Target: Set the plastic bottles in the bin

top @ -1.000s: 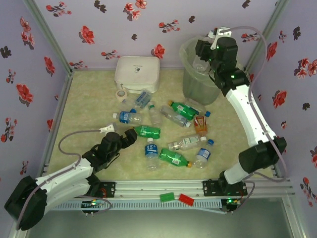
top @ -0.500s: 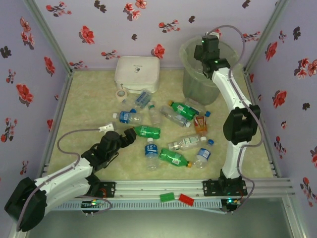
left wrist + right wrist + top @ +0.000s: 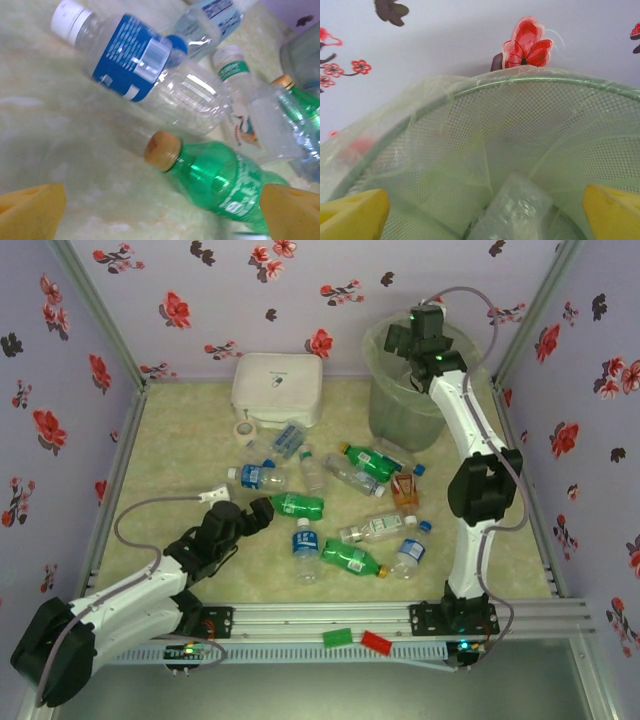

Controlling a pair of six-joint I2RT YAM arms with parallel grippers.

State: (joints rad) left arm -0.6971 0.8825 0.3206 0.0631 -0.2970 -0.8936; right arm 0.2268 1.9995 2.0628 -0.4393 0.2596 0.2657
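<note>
Plastic bottles (image 3: 352, 558) lie scattered over the middle of the table (image 3: 180, 450) in the overhead view, green ones mixed with clear ones. The bin (image 3: 395, 425) stands at the upper right, near the white box (image 3: 278, 388). We see the right gripper (image 3: 405, 342) hanging over the bin's mouth, and the left gripper (image 3: 262, 512) low at the lower left, just beside a green bottle (image 3: 300, 505). In the left wrist view, its yellow fingers (image 3: 30, 212) sit in the two bottom corners, spread wide and gripping nothing. The green bottle (image 3: 220, 182) lies at the lower right with its tan cap pointing to the upper left. A blue-labelled bottle (image 3: 130, 62) lies above it. In the right wrist view, the right gripper's fingers (image 3: 352, 215) also sit in the bottom corners, wide apart and empty. The bin's mesh wall and bag-covered rim (image 3: 530, 80) arch across the frame. At the bottom centre we see a clear crinkled shape (image 3: 515, 210), and we cannot tell whether it is bottle or liner.
</note>
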